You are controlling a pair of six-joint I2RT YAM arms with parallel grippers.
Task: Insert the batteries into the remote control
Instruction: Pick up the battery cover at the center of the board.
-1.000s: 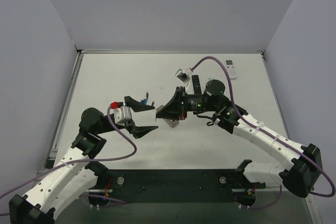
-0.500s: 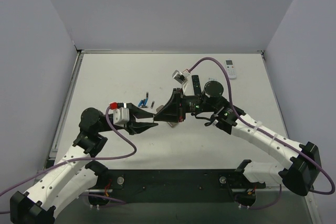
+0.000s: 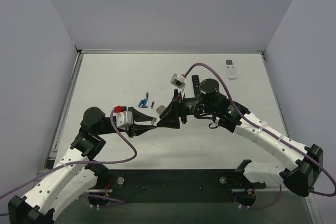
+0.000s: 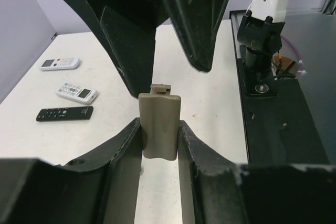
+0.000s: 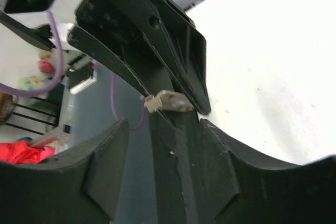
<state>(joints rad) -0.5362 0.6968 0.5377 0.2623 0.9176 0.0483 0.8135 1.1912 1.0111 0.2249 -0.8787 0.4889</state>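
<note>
Although only one plain, matte grey-tan side shows, the oblong piece I take for the remote control's battery cover stands upright, clamped by its long edges between the fingers of the left gripper [image 4: 159,129]. A small notched tab sits at its upper end. This is not the whole remote but just part of its back. From overhead it is only a pale speck above the middle of the desk [image 3: 105,77]. The right gripper [image 5: 163,129] faces it with black plastic fingers parted, gripping nothing; whether one fingertip touches the piece is unclear. The batteries [image 3: 143,101], tiny blue and dark cylinders, lie on the desk just beyond, seen only from above. The left wrist view shows two white remotes [image 4: 77,93] and a slim black remote [image 4: 64,113]; overhead, the right arm [image 3: 252,129] hides one of the white ones.
</note>
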